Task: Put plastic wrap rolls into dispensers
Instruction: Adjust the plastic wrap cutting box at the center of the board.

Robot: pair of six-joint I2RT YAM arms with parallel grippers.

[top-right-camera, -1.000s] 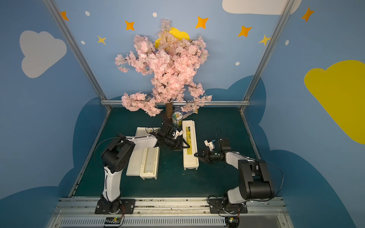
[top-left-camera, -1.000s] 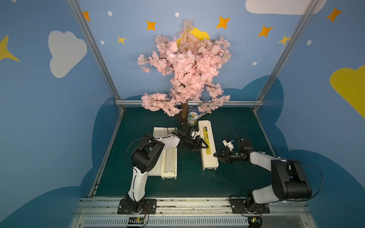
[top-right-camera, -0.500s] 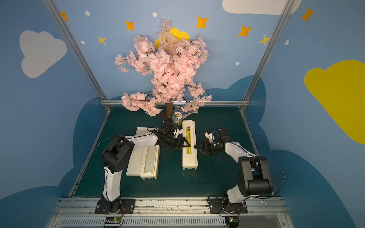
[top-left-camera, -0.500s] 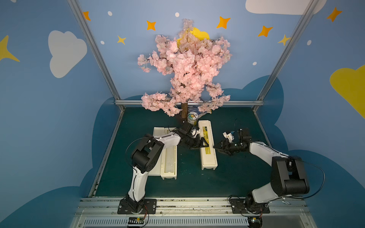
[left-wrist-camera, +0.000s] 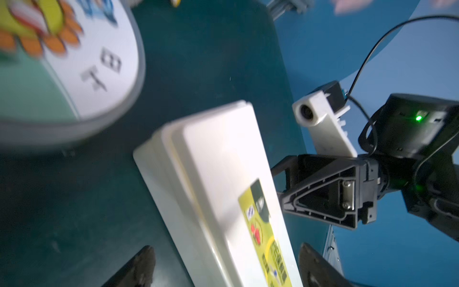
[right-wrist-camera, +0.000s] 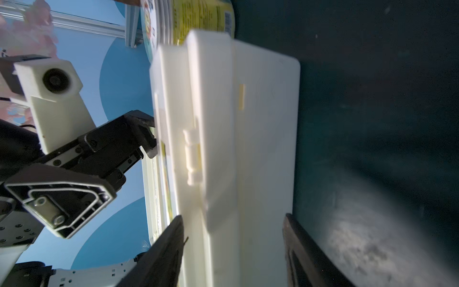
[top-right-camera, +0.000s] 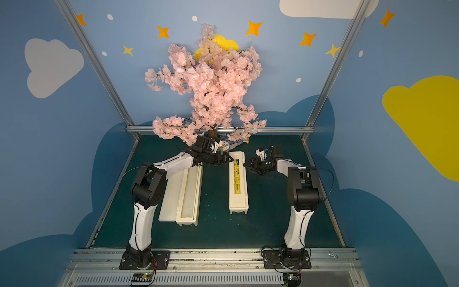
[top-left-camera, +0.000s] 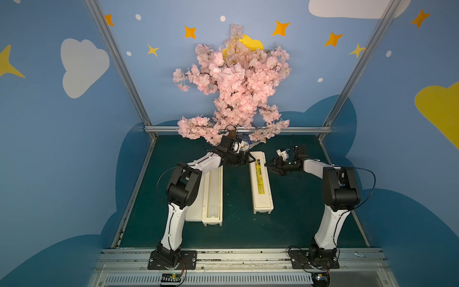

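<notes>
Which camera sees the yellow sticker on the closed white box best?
A top view: the yellow label shows at nearly its full length along the closed dispenser, in both top views. The left wrist view catches only one blurry end. The right wrist view sees just a thin yellow edge.

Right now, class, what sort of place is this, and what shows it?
Probably a staged robot test cell: two robot arms bolted to a rail, cloud-painted walls on metal framing, an artificial blossom tree.
</notes>
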